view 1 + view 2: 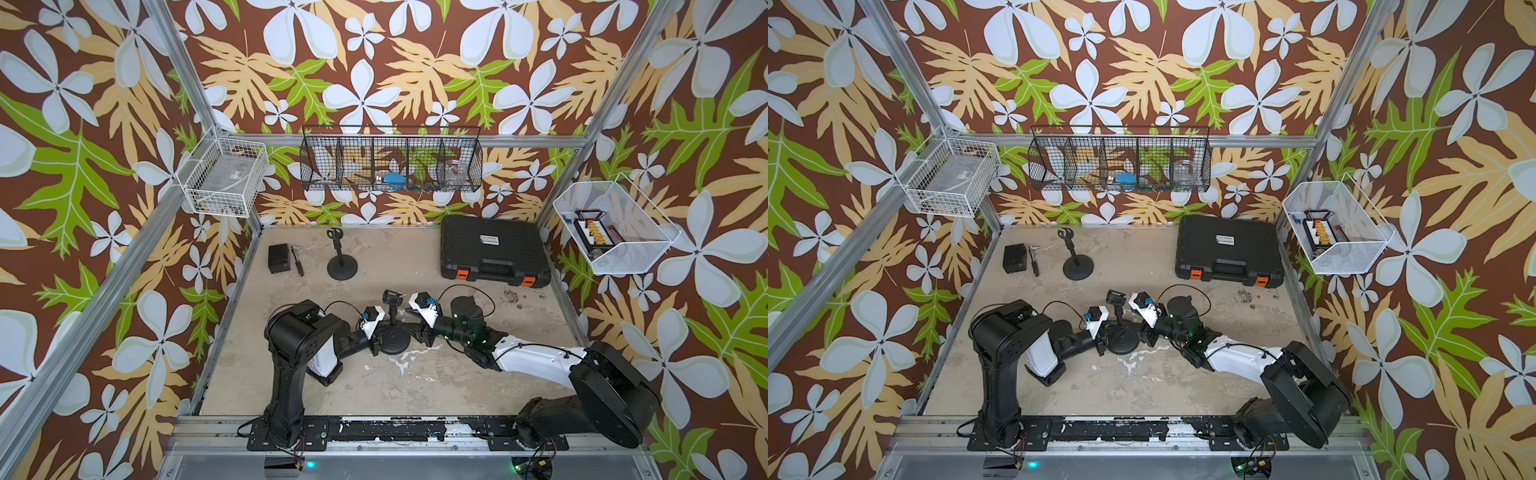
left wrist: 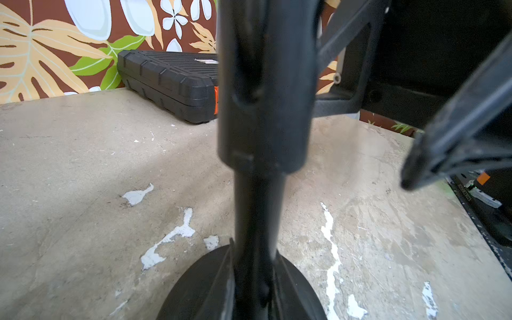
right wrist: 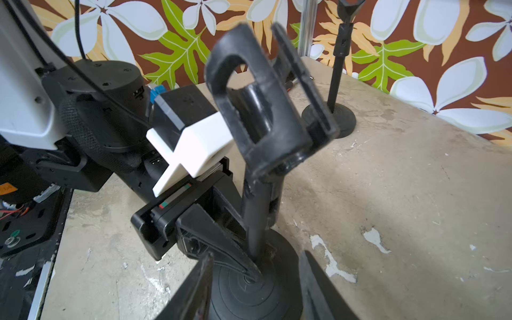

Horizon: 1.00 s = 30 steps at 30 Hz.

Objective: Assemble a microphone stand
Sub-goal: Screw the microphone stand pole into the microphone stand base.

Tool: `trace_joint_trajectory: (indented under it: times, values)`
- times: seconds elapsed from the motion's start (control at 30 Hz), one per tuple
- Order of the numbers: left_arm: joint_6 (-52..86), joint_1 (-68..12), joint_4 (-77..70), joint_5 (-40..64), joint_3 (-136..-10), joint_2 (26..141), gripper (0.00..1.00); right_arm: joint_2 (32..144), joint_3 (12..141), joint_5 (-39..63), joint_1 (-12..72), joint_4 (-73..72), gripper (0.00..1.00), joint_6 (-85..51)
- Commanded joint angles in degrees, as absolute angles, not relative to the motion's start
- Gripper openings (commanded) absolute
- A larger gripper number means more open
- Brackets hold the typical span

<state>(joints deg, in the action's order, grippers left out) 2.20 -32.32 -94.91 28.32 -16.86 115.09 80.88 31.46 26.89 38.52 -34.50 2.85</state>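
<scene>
Filling the left wrist view, the microphone stand's pole [image 2: 259, 210] is a smooth matte-black tube that thickens into a wider collar above and drops into a domed round base [image 3: 249, 296] ringed with concentric ridges. Low on that pole, just above the base, the left claw [image 1: 380, 338] is clenched, its angular black plastic pinching the tube. Opposite it the right claw [image 3: 256, 252] is released: its two flat, dusty black fingers [image 3: 194, 293] stand apart on either side of the base. Atop the pole sits a scuffed U-shaped plastic clip [image 3: 271, 146] with a rounded window cut in one wall. The stand rests toward the front middle of the bench [image 1: 374, 386], a mottled beige surface with chipped white patches. Farther back, a second microphone stand [image 1: 342, 268] stands alone on its disc foot, near a small black box [image 1: 278, 257] and a slim hand tool [image 1: 298, 262]. A ribbed black tool case [image 1: 494, 249] with orange latches lies at the back right.
</scene>
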Motion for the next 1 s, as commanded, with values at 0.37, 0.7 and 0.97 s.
trace_joint_trajectory:
  times: [0.37, 0.7, 0.97]
  values:
    - [2.55, -32.34, -100.28, 29.23, -16.0, 115.44, 0.16, 84.43, 38.21, 33.66, 37.26, -30.41, 0.49, 11.52]
    - [2.57, -32.34, -100.37, 29.62, -16.0, 115.48, 0.15, 88.09, 42.31, 38.77, 37.23, -30.79, 0.43, 10.97]
    - [2.81, -32.34, -100.53, 29.86, -16.06, 115.78, 0.15, 90.7, 44.16, 41.48, 37.2, -32.64, 0.26, 8.25]
